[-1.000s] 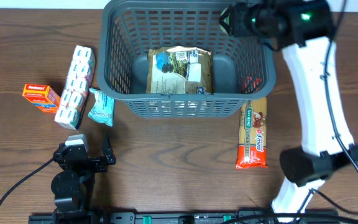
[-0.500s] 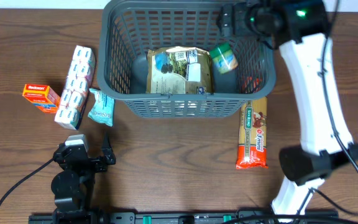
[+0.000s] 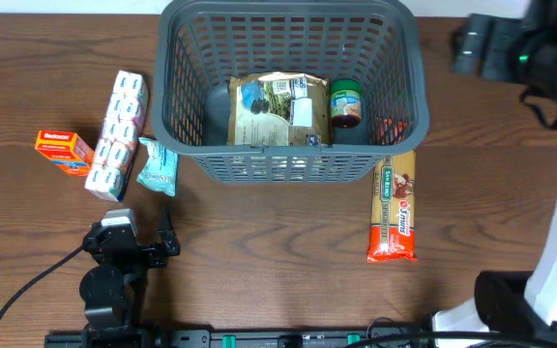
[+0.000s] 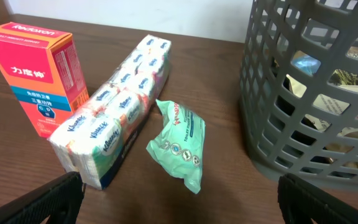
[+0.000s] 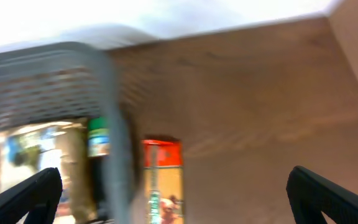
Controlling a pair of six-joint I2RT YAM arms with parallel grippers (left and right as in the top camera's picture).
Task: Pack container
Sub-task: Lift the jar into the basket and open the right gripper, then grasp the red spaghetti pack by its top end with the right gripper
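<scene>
The container [image 3: 288, 29] is a dark grey slotted basket at the back middle of the table. Inside it lie a brown-and-white pouch [image 3: 278, 108] and, to its right, a green-lidded jar [image 3: 346, 104]. My right gripper [image 3: 467, 46] hangs open and empty to the right of the basket's far corner. Its blurred wrist view looks down past the basket wall [image 5: 114, 124] at the jar [image 5: 98, 137], with nothing between the open fingers [image 5: 334, 199]. My left gripper [image 3: 131, 235] rests open near the front left. Its view faces a green wipes packet [image 4: 179, 146] and the basket [image 4: 303, 93].
Left of the basket lie an orange box [image 3: 64, 150], a long stack of tissue packs [image 3: 117, 133] and the green wipes packet [image 3: 157, 166]. A long orange-and-tan snack package [image 3: 393, 208] lies just off the basket's front right corner.
My right gripper opened and let the jar drop into the basket beside the pouch. It then swung right, out past the basket. The left arm has not moved.
</scene>
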